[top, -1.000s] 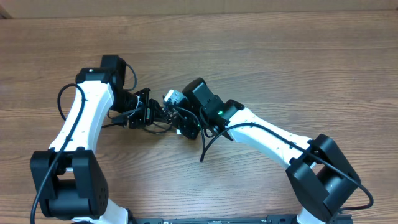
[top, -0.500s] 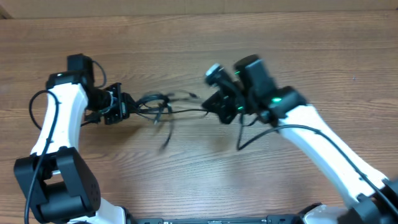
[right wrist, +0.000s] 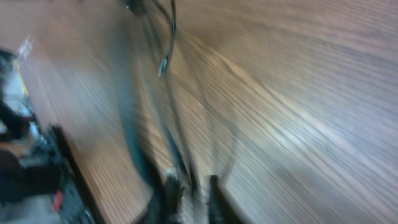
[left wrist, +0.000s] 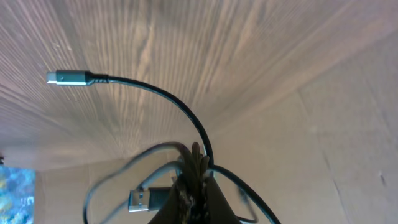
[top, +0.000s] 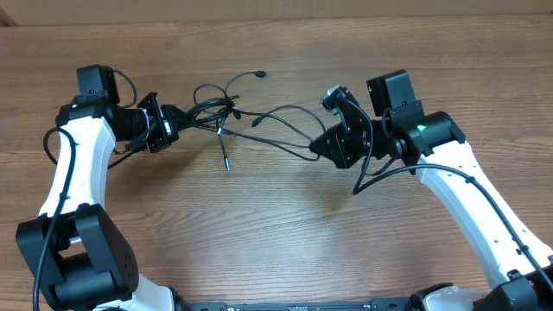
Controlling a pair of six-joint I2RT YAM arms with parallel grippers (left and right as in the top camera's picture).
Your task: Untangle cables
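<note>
Table: bare wood (top: pixel 276 250) at the near edge, with both arms reaching away from it.
Hanging end: 1 short cord tail (top: pixel 226 161) drops toward the near side, its tip just above or on the wood; which one cannot be told.
Right gripper: (top: pixel 316 149) sits at the right end of the strands. Its fingers (right wrist: pixel 171 194) show a narrow gap with cord running into it, but the wrist view is smeared, so a real grip cannot be told.
Left gripper: (top: pixel 175 123) pressed together on the cables, a bunch of strands pinched between the tips.
Cables: (top: pixel 210 111) lifted off the table and strung between the 2 grippers, loops bunched near the left one and long, thinner runs sweeping toward the right.
Far plug: 1 end (top: pixel 261 74) sticks out beyond the loops, free of both grippers.
Wrist detail: a pale-tipped plug (left wrist: pixel 62 77) arcs clear of the left fingers; a flat plug (left wrist: pixel 140 200) lies close beside them.
Progress: judged partway. The bundle is spread wide and 2 ends swing free, yet loops cross near the left gripper, so the 2 cords look not yet parted.
Hard to see: which strand belongs to which cord, and the crossings inside the left bunch.
</note>
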